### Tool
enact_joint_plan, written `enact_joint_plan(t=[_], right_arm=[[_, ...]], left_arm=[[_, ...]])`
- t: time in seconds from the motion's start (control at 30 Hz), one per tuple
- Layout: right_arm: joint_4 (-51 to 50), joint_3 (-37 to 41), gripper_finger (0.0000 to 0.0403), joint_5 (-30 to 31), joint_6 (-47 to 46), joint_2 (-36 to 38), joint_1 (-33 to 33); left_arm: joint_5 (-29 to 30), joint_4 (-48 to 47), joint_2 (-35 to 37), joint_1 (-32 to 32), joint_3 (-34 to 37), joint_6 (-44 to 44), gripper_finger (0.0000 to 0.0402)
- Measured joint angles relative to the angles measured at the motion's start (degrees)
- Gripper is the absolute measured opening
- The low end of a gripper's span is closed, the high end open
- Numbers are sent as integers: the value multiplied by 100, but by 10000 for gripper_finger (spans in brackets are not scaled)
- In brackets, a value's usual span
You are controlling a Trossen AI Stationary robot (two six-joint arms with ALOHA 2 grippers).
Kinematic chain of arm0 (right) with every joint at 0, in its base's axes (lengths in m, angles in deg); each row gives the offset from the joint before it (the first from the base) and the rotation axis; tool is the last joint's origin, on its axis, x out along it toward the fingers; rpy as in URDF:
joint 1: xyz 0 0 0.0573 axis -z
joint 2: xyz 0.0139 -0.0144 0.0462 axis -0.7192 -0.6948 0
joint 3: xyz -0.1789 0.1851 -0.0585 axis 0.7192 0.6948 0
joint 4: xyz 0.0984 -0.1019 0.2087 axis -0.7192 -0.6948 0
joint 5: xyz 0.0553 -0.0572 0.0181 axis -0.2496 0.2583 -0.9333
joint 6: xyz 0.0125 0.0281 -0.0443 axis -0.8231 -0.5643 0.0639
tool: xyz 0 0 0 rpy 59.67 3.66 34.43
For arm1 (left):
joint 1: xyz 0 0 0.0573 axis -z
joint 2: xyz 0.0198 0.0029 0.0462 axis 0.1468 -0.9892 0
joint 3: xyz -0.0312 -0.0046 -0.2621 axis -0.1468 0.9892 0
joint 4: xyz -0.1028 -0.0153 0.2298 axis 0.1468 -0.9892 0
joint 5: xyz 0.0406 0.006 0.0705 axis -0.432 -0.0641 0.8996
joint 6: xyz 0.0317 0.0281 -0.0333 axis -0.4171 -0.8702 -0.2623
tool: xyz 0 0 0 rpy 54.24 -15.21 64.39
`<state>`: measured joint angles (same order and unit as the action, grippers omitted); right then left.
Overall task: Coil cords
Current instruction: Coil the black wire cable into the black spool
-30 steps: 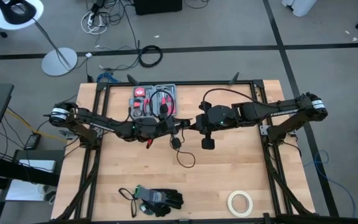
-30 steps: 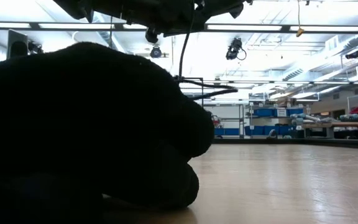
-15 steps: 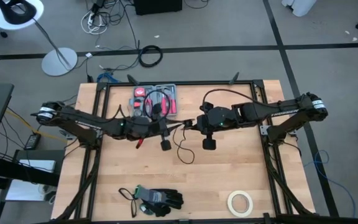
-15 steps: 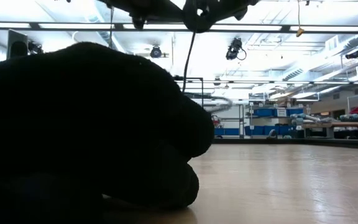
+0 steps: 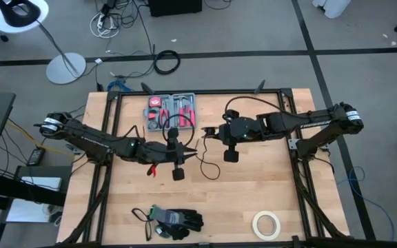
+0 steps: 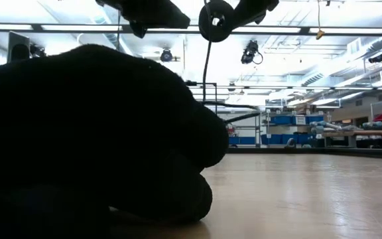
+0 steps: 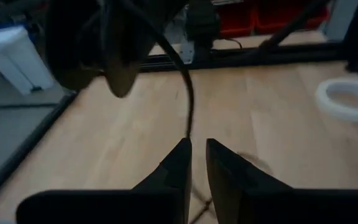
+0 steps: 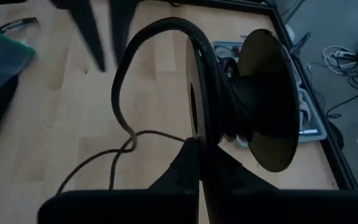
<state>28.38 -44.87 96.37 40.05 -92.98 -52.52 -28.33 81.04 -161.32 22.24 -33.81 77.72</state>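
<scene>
Thin black flexible cord (image 5: 209, 164) hangs in loops over mid-table — right gripper (image 8: 199, 163), arm stretched in from the right, is clamped on its round spool end; left gripper (image 7: 194, 163), reaching from the left, has fingers slightly parted beside the strand.

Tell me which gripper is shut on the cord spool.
The right gripper, at the table's middle, is shut on the round cord spool. The left gripper stands slightly open beside the hanging cord.
</scene>
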Motion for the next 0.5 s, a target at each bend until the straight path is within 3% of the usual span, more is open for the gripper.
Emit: enact_joint_plan(t=[0.27, 0.5], right_arm=[[129, 0, 0, -15, 33, 0, -8], [233, 0, 0, -22, 50, 0, -8]], left_arm=[[-105, 487, -11, -11, 0, 448, 57], [-107, 618, -13, -94, -2, 747, 122]])
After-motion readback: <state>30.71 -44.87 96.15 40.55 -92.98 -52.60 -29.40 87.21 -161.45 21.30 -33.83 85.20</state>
